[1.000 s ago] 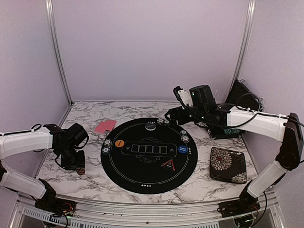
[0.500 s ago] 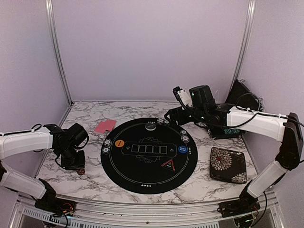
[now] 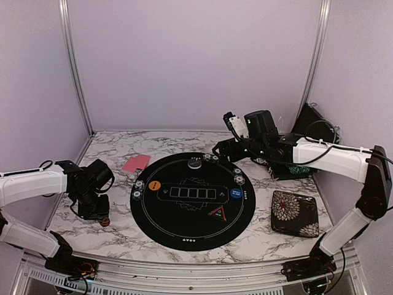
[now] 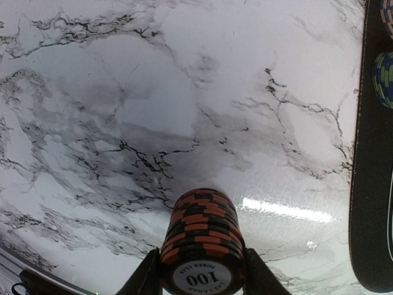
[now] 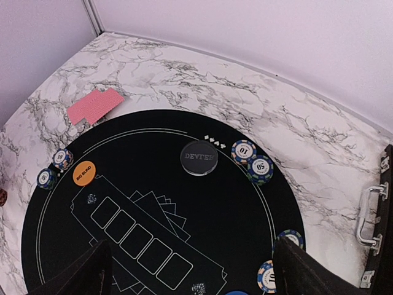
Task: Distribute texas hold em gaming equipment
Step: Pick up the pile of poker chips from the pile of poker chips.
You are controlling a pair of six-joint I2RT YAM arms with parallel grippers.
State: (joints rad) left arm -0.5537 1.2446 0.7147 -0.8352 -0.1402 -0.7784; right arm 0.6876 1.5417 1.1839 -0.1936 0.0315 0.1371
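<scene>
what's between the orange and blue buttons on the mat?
Top view: between the orange button and blue button lies only the mat's printed row of five card boxes; nothing loose.

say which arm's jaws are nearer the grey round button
Right. The right arm holds open jaws just right of the grey round button; the left arm is off the mat's left side, jaws shut on a chip stack.

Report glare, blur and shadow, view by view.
Left wrist: a white glare streak on the marble table, right of the sharp orange-and-black chip stack. Right wrist: black mat crisp, fingers dark, soft. Top external: even light.
</scene>
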